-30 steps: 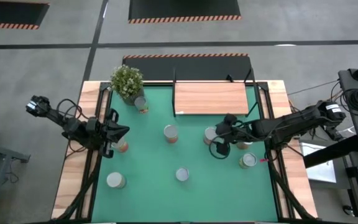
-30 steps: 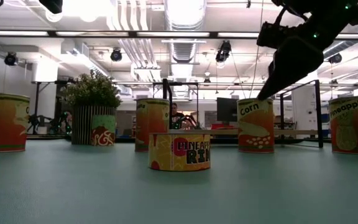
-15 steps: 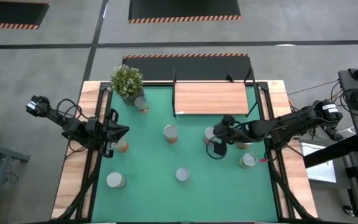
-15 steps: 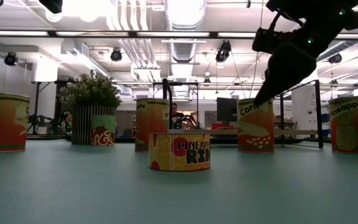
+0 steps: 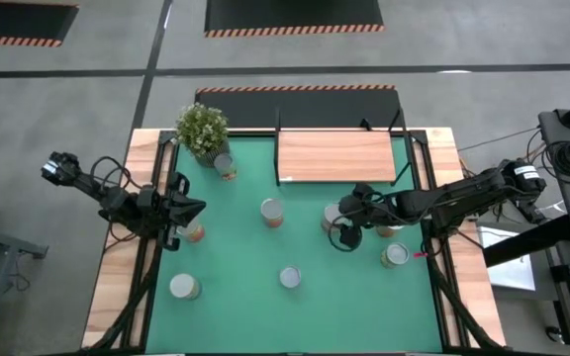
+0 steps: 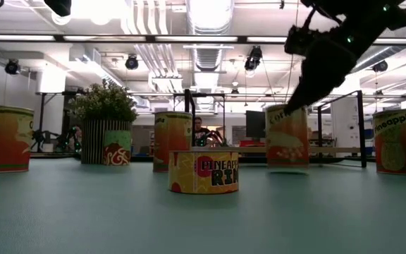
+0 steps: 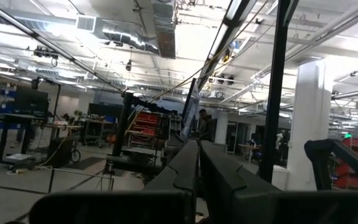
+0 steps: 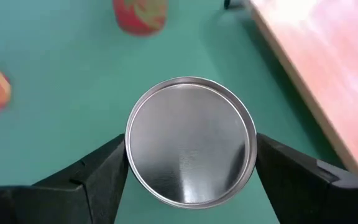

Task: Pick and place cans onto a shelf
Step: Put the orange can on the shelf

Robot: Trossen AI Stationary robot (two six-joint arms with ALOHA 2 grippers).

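Observation:
My right gripper (image 5: pixel 338 219) is shut on the corn can (image 6: pixel 286 137), whose silvery round top (image 8: pixel 191 142) fills the right wrist view. My left gripper (image 5: pixel 192 208) is shut and empty at the mat's left edge, beside an orange can (image 5: pixel 195 233). Other cans stand upright on the green mat: one by the plant (image 5: pixel 225 166), one mid-mat (image 5: pixel 272 212), and a low pineapple-rings tin (image 6: pixel 204 171). The light-wood shelf (image 5: pixel 336 156) lies at the far side and shows bare. My right gripper pinches the corn can between its two fingers (image 8: pixel 98 177), one on each side of the can's wall just under the top rim (image 8: pixel 128 149). The fingers come from above, slanting down from the table's right. The can stays upright; whether its base is off the mat I cannot tell.
A potted green plant (image 5: pixel 202 129) stands at the mat's far left corner. Two more cans (image 5: pixel 396 255) (image 5: pixel 184 287) stand near the right and left near corners, and another near the front (image 5: pixel 290 277). Black frame bars run along both sides of the mat.
My right gripper has gone a little toward the table's left edge and come onto the corn can. In the low view the can has shifted slightly to the left and now shows blurred.

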